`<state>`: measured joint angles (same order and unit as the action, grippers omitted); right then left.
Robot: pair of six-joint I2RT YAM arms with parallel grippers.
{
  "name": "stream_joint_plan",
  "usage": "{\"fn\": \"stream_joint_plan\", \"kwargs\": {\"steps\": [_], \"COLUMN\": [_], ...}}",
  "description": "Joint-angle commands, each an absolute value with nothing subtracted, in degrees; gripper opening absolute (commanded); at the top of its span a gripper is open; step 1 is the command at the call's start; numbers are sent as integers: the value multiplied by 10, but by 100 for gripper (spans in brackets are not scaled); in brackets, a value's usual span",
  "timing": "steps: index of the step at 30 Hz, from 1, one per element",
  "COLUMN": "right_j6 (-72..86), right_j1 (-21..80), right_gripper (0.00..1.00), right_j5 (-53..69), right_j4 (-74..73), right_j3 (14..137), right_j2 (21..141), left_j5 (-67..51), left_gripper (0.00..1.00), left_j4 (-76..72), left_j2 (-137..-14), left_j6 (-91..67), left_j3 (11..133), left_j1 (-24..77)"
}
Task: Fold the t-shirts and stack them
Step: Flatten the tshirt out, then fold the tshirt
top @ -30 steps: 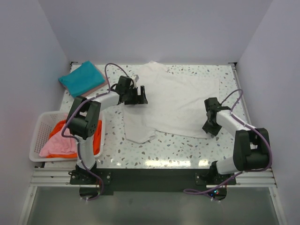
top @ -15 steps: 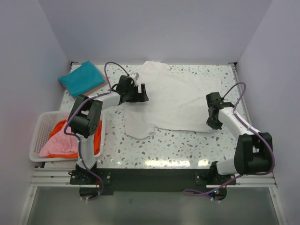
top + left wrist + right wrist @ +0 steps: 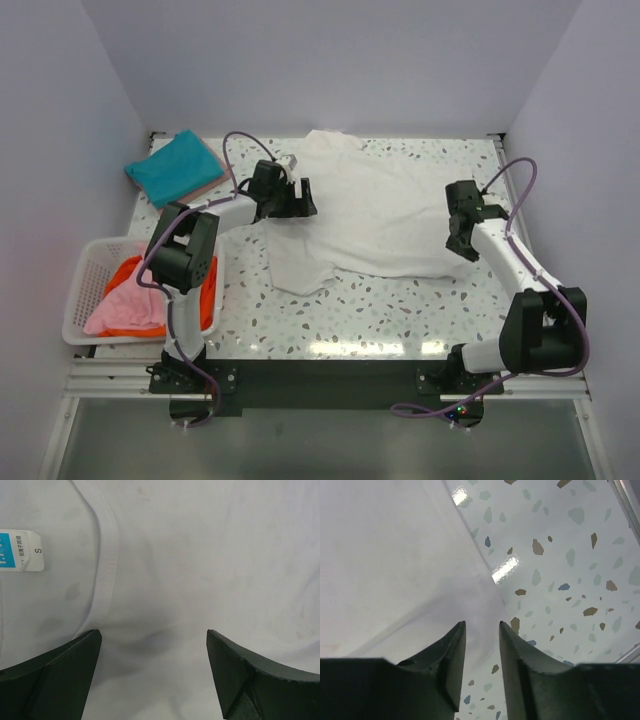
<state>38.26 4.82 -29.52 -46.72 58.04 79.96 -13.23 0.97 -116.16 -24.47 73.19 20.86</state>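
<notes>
The white t-shirt (image 3: 380, 215) lies spread on the table (image 3: 400, 300), left gripper (image 3: 152, 642) wide open and empty above its collar (image 3: 107, 555), right gripper (image 3: 482, 630) narrowly parted at the opposite edge (grip unconfirmed), so cloth may slip mid-fold.

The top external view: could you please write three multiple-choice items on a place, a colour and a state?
1. Where is the teal t-shirt? A near right corner; B far left corner; C centre.
2. Which colours are the shirts in the basket? A pink and orange; B white and teal; C teal only.
3. How is the left gripper? A open over the white t-shirt; B shut on cloth; C out of view.
B: folded at back left. A: both show inside. A: its jaws stand wide apart.
</notes>
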Motion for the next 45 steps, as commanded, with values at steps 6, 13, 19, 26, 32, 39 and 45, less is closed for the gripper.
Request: {"fn": "stream_joint_plan", "kwargs": {"steps": [6, 13, 19, 26, 32, 39, 45], "right_j6": [410, 446, 465, 490, 501, 493, 480], "right_j1": [46, 47, 47, 47, 43, 30, 14], "right_gripper": [46, 42, 40, 36, 35, 36, 36], "right_j5": [-285, -209, -208, -221, -258, -278, -273], "right_j4": [-518, -487, -478, -468, -482, -485, -457], "right_j3": [533, 461, 432, 406, 413, 431, 437], "right_j2": [727, 717, 751, 761, 761, 768, 784], "left_j5": [-119, -129, -134, -142, -155, -166, -167], "left_gripper": [93, 93, 93, 93, 94, 94, 93], "left_j4": [106, 124, 147, 173, 180, 171, 170], "left_j2": [-1201, -1171, -1117, -1054, -1041, -1040, -1039], "left_j6": [-236, -227, -215, -197, -178, -186, -187], "left_j3": [713, 734, 756, 752, 738, 729, 725], "left_j1": [200, 200, 200, 198, 192, 186, 184]}}
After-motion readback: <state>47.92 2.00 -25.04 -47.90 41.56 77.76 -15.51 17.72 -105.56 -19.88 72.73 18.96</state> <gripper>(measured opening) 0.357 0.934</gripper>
